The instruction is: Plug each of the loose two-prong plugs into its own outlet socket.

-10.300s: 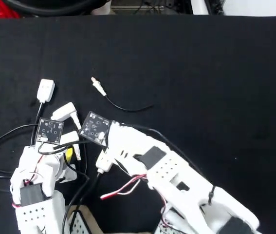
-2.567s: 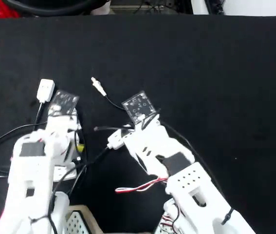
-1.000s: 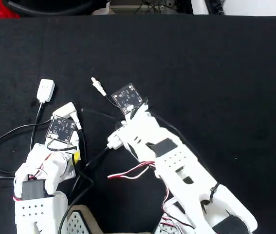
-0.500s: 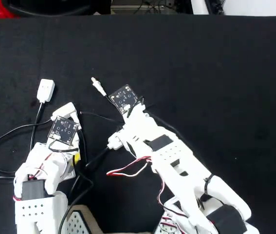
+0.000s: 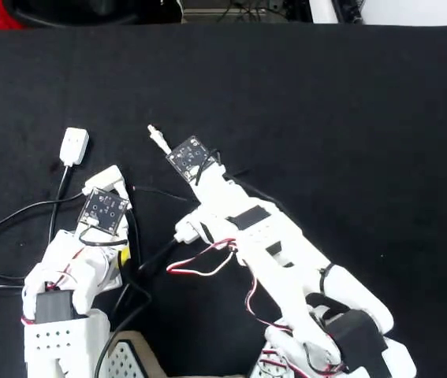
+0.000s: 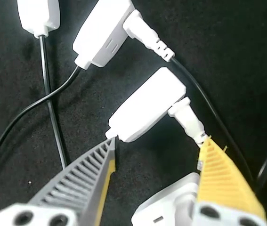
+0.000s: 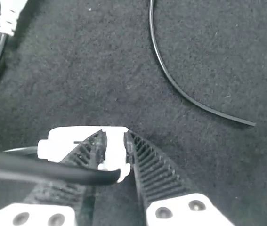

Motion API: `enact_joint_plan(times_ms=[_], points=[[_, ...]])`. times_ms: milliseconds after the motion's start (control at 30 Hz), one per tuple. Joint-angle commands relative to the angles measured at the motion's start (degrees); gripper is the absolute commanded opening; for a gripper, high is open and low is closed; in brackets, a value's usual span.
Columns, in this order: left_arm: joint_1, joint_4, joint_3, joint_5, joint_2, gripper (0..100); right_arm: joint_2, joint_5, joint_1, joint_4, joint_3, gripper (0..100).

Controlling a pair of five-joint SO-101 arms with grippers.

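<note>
We judge the carrying step in hand: the right gripper [image 7: 114, 135] has its fingers narrow, pinching a white corded piece [image 7: 55, 141] (plug or socket, we cannot tell) just near of the small loose plug [image 5: 158, 140] on the worktop [image 5: 349, 118]. The left gripper [image 6: 157, 140], at near left, has its fingers wide with a white block [image 6: 147, 106] at their tips. Next, we think, the held piece needs squaring with its mate before pressing.

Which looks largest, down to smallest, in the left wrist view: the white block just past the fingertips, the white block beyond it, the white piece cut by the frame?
1-2. The nearer block and the farther block: alike; nearness makes ranking unsure.
3. The cut-off white piece: smallest as shown, though partly out of frame.
</note>
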State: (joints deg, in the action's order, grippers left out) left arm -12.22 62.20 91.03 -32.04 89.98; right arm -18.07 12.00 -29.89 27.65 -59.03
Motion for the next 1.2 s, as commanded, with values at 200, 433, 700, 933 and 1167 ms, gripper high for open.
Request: enact_joint_plan(times_ms=[200, 433, 700, 933, 1167], points=[[13.8, -2.5, -3.6, 8.9, -0.1, 31, -7.9, 11.3, -1.9, 29.3, 13.7, 56.7], [21.2, -7.7, -15.3, 15.8, -11.8, 32, -24.7, 11.3, 0.0, 43.6, 15.1, 53.1], [34.0, -17.0, -29.1, 18.0, -51.9, 32, -34.8, 11.3, 23.1, 47.2, 15.0, 0.8], [34.9, -31.2, -37.7, 20.7, -72.9, 32, -28.3, 7.2, 33.7, 36.4, 8.2, 1.2], [35.1, -30.0, -46.1, 20.4, -84.4, 14, -21.4, 5.8, 33.8, 30.9, 7.7, 2.5]])
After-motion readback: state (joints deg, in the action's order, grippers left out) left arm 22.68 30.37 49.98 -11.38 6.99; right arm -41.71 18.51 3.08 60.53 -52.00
